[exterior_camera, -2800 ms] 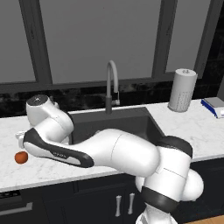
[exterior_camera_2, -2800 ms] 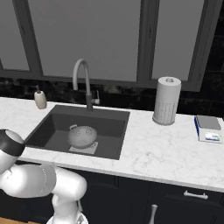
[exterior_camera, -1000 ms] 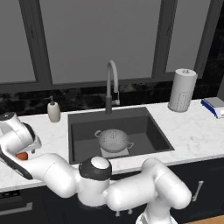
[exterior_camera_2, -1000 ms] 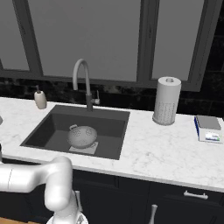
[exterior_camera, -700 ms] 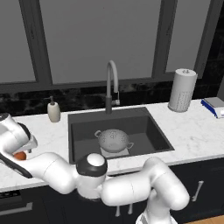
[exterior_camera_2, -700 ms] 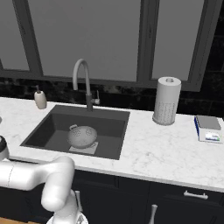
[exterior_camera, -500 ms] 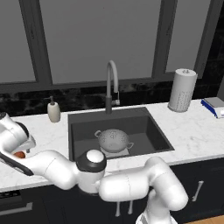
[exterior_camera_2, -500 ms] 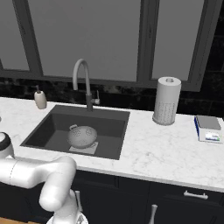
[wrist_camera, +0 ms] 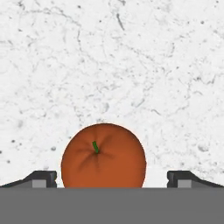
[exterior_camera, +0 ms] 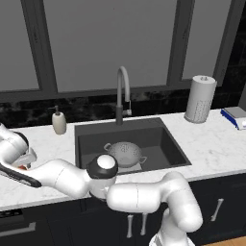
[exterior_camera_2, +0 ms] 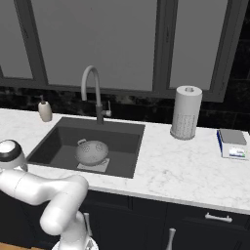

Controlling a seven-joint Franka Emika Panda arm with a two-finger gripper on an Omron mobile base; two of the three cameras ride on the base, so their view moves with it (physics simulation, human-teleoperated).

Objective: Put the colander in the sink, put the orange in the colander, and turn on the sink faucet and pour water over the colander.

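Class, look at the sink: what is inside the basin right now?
The colander sits upright on the sink bottom, over a lighter square patch partly covered by it. Its inside looks empty.

1. The sink (exterior_camera: 163,144) is set in the counter (exterior_camera: 211,149); the colander (exterior_camera: 125,153) sits in it.
2. The faucet (exterior_camera: 122,93) stands behind the sink.
3. The soap dispenser (exterior_camera: 59,121) stands on the counter left of the sink.
4. The paper towel roll (exterior_camera: 200,99) stands right of the sink.
5. The orange (wrist_camera: 103,155) lies on the counter far left of the sink, between the fingertips (wrist_camera: 41,178) of the gripper (wrist_camera: 111,179).
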